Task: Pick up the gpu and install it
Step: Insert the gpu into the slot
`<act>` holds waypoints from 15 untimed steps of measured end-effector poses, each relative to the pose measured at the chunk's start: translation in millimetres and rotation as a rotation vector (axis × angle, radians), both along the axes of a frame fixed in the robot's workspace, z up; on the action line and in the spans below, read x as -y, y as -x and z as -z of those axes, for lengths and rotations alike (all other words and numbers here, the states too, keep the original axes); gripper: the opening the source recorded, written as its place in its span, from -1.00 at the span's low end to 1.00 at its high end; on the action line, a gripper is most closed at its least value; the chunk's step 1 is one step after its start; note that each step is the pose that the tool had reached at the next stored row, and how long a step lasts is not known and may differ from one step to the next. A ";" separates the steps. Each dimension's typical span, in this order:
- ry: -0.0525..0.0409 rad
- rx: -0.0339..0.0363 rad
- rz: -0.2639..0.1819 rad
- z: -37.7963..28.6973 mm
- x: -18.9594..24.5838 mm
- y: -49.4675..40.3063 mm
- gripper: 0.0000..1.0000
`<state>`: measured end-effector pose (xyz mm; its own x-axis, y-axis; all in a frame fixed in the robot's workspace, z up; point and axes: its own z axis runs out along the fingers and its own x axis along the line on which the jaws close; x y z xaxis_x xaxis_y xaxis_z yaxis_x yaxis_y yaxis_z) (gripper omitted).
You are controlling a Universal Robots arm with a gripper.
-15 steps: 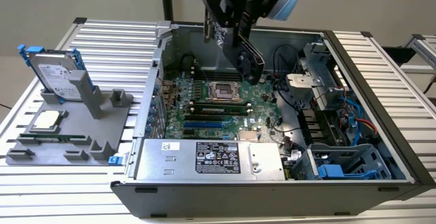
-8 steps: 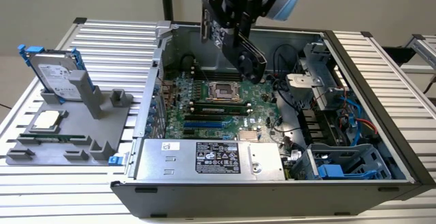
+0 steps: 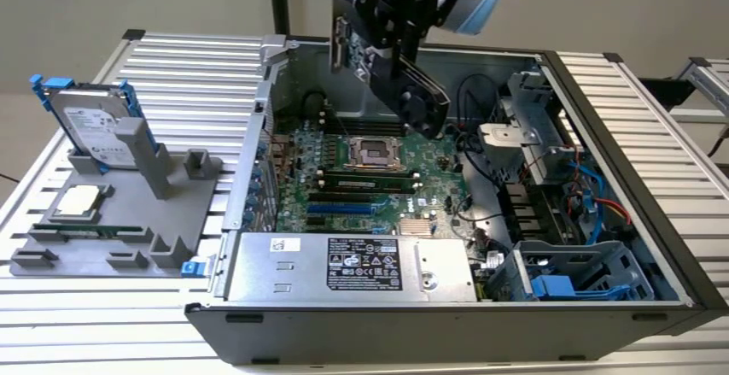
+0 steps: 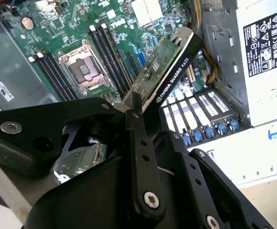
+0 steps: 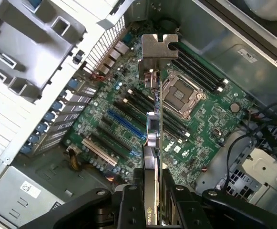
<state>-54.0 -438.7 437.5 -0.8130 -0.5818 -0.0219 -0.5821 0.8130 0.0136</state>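
Over open case (image 3: 456, 334), gpu (image 3: 412, 95) seemingly aslant

White lettering runs along the black edge of the gpu (image 4: 174, 71) in the second wrist view. I see a black label with white print and symbols on the power supply (image 3: 285, 274), a printed label on the hard drive (image 3: 85, 119), and a small sticker on the case (image 4: 5, 62).
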 end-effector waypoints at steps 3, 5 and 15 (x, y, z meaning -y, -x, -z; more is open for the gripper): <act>0.0000 0.0000 -0.033 0.0 0.0 0.0 -1.00; 0.0000 0.0000 -0.053 0.0 0.0 0.0 -1.00; 0.0000 0.0000 -0.146 -0.2 0.0 0.0 -1.00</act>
